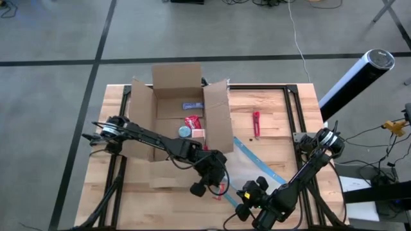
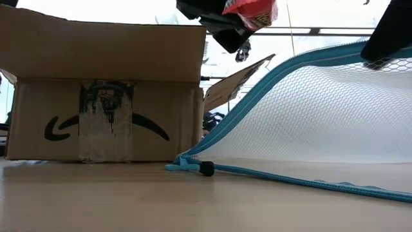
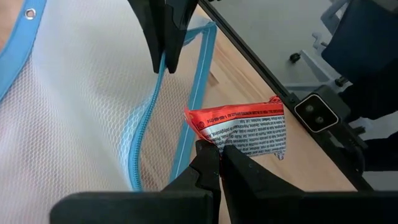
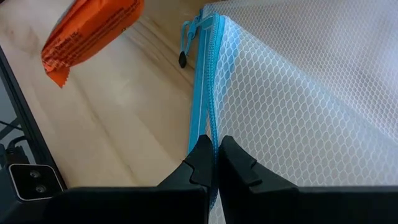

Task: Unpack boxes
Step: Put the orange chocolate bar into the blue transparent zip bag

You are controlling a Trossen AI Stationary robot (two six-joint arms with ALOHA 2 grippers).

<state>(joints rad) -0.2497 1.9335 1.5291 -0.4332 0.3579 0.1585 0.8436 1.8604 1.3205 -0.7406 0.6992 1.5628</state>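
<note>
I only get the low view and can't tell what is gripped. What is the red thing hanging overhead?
Observer: A red snack packet, pinched at one edge by the left tool, held above the table.
Operator: And the dark shape at my right edge?
Observer: The right tool, shut on the blue zipper edge of the mesh pouch.
Operator: Anything left to unpack?
Observer: Yes; the open box holds a red wrapper.

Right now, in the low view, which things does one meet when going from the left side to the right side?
Brown corrugated cardboard box with a black printed mark → red snack packet held up by the left end effector → clear mesh pouch with a blue zipper edge, its upper edge held by the right end effector.
</note>
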